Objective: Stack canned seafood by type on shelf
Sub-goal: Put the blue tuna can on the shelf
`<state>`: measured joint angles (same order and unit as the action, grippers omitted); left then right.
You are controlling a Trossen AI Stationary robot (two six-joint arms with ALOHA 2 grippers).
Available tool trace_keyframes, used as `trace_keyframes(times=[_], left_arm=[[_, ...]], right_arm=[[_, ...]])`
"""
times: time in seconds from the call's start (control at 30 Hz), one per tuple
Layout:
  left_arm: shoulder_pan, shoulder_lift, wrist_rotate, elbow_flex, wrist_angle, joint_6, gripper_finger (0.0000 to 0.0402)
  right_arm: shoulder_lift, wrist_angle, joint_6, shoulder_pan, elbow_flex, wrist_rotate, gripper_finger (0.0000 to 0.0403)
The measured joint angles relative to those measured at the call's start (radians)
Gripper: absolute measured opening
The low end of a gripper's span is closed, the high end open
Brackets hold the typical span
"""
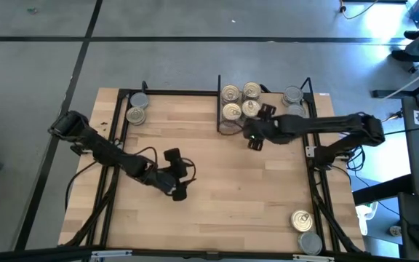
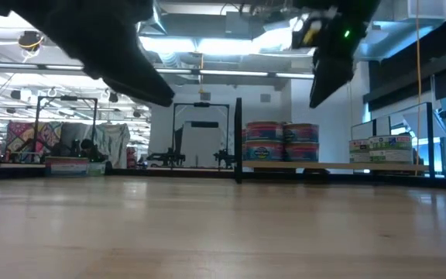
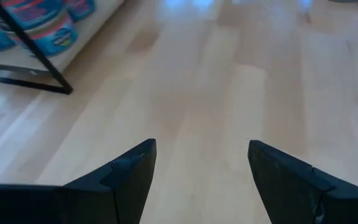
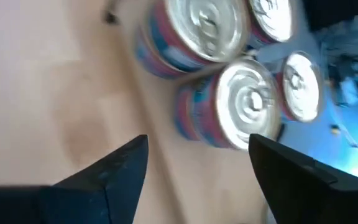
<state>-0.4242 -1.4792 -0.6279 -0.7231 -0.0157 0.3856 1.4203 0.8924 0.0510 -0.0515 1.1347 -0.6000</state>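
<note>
Four gold-lidded tins of canned seafood (image 1: pixel 241 101) stand in a cluster in the shelf's far bay, right of the black divider (image 1: pixel 218 102). Two grey-lidded tins (image 1: pixel 294 102) stand further right. My right gripper (image 1: pixel 260 127) hovers open just in front of the gold cluster (image 4: pixel 247 102), holding nothing. My left gripper (image 1: pixel 175 175) is open over bare wood (image 3: pixel 201 146) left of the middle. Two more tins (image 1: pixel 137 108) stand at the far left. A gold one (image 1: pixel 301 219) and a grey one (image 1: pixel 310 242) stand at the near right.
Thin black bars (image 1: pixel 173 92) edge the wooden shelf (image 1: pixel 224 189), whose middle is bare. In the low view, tins stand two high (image 2: pixel 281 141) beside the divider (image 2: pixel 238 139), with pale-labelled ones (image 2: pixel 378 147) to their right. Cables trail from both arms.
</note>
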Motion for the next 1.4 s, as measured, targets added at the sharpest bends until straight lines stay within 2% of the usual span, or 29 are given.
trace_keyframes(times=[0.17, 0.5, 0.97, 1.4], left_arm=[[0.074, 0.019, 0.009, 0.0, 0.004, -0.014, 0.0255], [0.23, 0.1, 0.009, 0.0, 0.003, -0.071, 0.0255], [0.263, 0.1, 0.01, 0.0, 0.008, -0.071, 0.0255], [0.263, 0.099, 0.01, 0.0, 0.008, -0.071, 0.0255]], right_arm=[[-0.039, -0.01, 0.098, 0.111, 0.0, 0.07, 0.0278], [-0.036, -0.035, 0.192, 0.252, 0.0, 0.058, 0.0278], [-0.036, -0.031, 0.292, 0.268, 0.0, 0.063, 0.0278], [-0.036, -0.03, 0.297, 0.268, 0.0, 0.07, 0.0278]])
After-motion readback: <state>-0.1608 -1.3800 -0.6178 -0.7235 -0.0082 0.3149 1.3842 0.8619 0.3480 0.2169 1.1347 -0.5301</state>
